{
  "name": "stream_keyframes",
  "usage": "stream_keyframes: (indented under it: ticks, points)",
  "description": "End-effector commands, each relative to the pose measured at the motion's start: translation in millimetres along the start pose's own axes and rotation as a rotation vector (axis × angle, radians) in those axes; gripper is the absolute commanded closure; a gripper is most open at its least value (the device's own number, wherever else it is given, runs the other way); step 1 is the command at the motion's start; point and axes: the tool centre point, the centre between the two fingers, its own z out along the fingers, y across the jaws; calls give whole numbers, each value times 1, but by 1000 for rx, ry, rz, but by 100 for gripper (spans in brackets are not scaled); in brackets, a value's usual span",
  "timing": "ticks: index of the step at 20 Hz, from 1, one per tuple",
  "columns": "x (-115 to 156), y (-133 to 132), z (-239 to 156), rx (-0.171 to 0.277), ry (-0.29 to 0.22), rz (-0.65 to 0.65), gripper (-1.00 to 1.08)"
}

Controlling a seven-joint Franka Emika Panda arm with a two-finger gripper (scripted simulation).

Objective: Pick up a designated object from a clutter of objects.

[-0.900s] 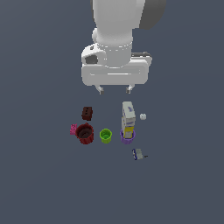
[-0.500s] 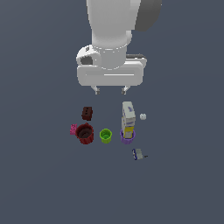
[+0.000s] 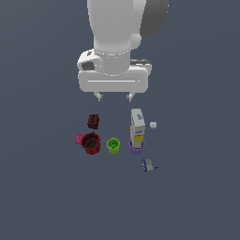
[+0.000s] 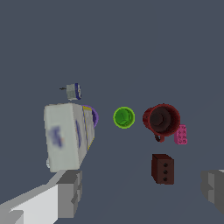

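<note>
plain dark grey floor (image 3: 42, 197), flat even light

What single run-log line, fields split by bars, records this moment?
phase: approach | claw: open, empty, above clutter | target: dark reddish-brown boxy block, untouched, beside dark red mug | grasp: not yet made

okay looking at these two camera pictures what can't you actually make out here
- Purple cup: mostly hidden behind the white-yellow carton in the wrist view.
- Carton print: blurred in the wrist view, too small in the exterior view.
- Small blue-grey item: too small in either view to identify.
- Tiny white ball: mostly hidden in the wrist view.
- Pincer: fingers cut off by the wrist picture's edges.
- Pink piece: partly hidden by the dark red mug in the exterior view.
</note>
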Motion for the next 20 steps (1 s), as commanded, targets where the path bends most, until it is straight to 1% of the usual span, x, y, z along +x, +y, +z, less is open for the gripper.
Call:
stream_keyframes:
  ticks: [1,6,12,20]
  points:
    - [0,3,6,1,-1,0,-92]
    - [-3,15,27,7,-2,-1,-92]
    - [-11,38,69,15,-2,-1,-92]
    - [-41,80,141,22,-2,4,-92]
